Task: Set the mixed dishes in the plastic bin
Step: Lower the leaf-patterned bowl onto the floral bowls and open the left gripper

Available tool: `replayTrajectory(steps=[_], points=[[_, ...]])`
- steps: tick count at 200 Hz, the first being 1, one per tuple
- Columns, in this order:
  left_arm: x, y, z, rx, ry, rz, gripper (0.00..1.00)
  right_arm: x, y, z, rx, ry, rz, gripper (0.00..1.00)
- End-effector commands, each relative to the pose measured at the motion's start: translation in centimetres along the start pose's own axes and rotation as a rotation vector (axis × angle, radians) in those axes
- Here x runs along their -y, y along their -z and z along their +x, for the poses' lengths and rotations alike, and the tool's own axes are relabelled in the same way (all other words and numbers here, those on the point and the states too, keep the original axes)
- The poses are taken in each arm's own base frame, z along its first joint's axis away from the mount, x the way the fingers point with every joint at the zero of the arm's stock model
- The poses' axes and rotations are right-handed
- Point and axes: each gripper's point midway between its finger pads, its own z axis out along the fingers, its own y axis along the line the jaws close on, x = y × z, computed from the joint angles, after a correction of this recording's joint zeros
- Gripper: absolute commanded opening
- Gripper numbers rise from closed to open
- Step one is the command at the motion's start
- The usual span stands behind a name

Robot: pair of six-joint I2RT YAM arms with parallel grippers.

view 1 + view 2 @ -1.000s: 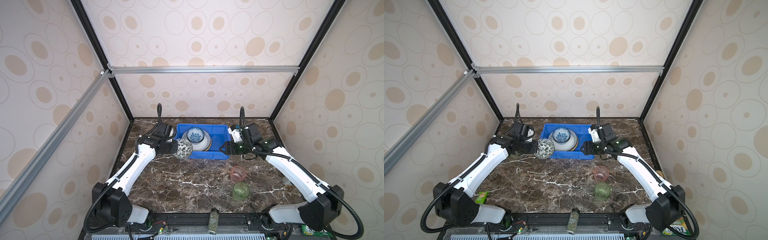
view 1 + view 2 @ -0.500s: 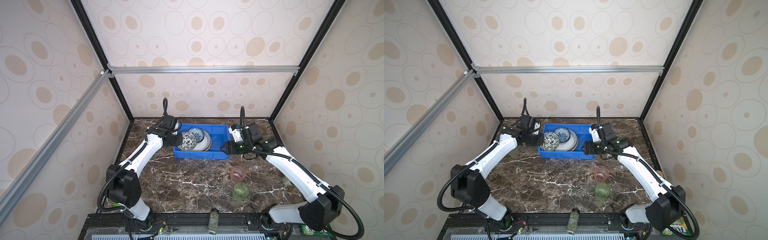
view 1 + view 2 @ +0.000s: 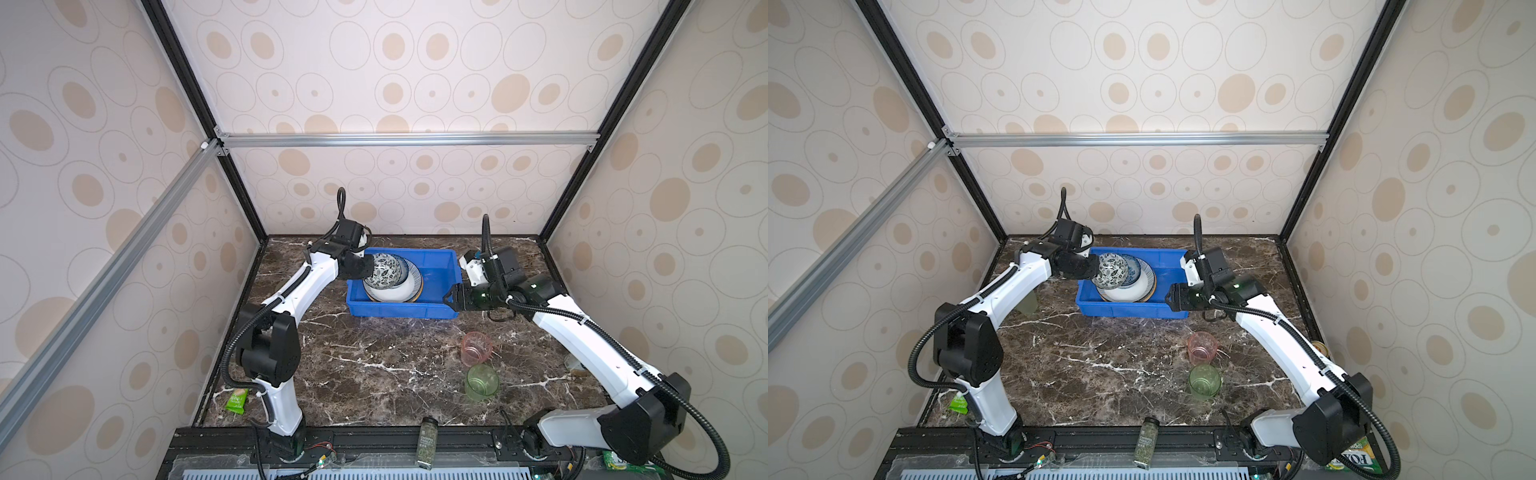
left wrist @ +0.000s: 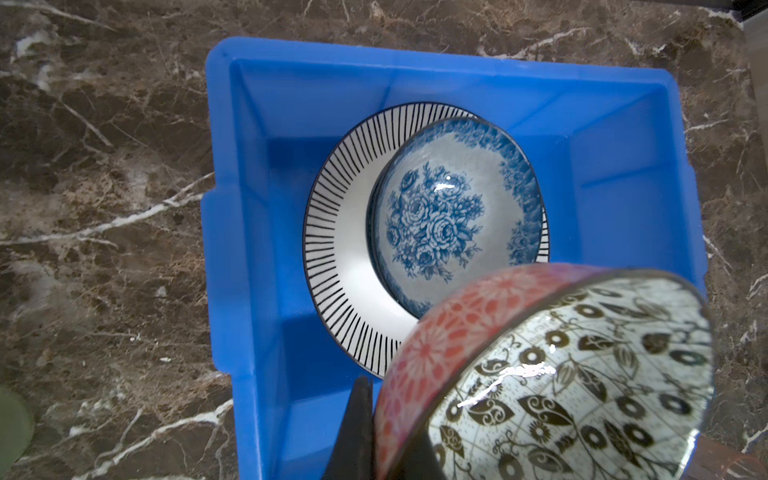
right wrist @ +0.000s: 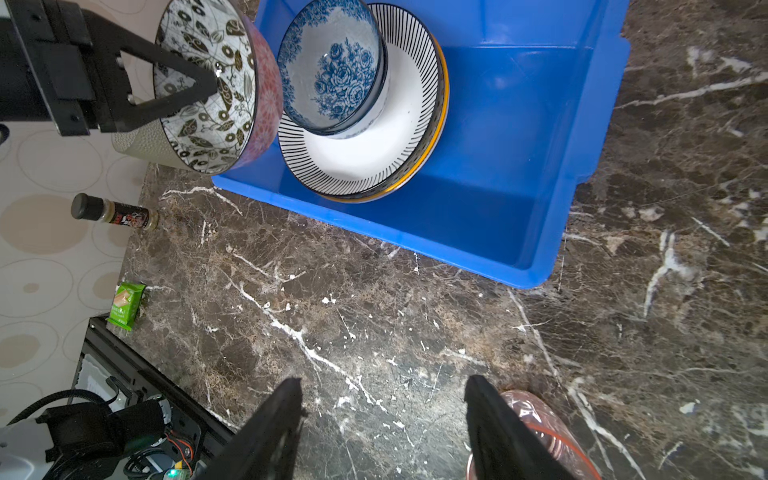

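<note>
left hand (image 3: pixel 366 268) brings the leaf bowl (image 3: pixel 384 271) over the bin (image 3: pixel 403 309)

your left hand is pinched narrow on the rim of the leaf bowl, one finger (image 4: pixel 353 432) outside against the red wall and the other inside. a second ago that bowl hung over the surface (image 3: pixel 374 365) off the bin's left front corner. now it is held tilted above the bin's left edge, its patterned inside showing in both top views, overlapping the stacked dishes there. it is not set down. your right hand (image 5: pixel 382 382) has not shifted: it hangs at the bin's right front corner, fingers wide apart with nothing between them and the pink cup (image 5: pixel 540 428) just beside one of them.

you are working on a dark brown marble surface with white veins, boxed in by walls (image 3: pixel 415 62) papered with beige ovals, black corner posts (image 3: pixel 232 183) and silver rails (image 3: pixel 407 139).

the bin stands at the back middle of the surface. in its left half a striped-rim plate (image 4: pixel 322 249) lies on a yellow-edged plate (image 5: pixel 441 124), and the floral bowl (image 4: pixel 453 216) stands upright on the striped-rim plate. the pink cup and the green cup (image 3: pixel 481 382) stand upright close together on the surface, in front of the bin toward the right and well apart from it. a spice jar (image 3: pixel 428 442) lies at the front edge, and a snack packet (image 3: pixel 237 401) lies at the left front corner.
</note>
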Motion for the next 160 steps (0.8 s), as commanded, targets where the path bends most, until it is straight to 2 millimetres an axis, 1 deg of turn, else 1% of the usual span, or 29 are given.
replayTrajectory(steps=[1, 84, 160], points=[[1.7, 1.0, -3.1, 0.080, -0.040, 0.050, 0.00, 0.5, 0.5, 0.3, -0.003, -0.004, 0.022, 0.65], [1.3, -1.5, -4.5, 0.052, -0.055, 0.012, 0.00, 1.1, 0.8, 0.0, -0.002, 0.000, 0.070, 0.65], [1.2, -4.0, -3.9, 0.014, -0.066, -0.008, 0.00, 1.4, 0.3, -0.4, -0.024, 0.014, 0.095, 0.65]])
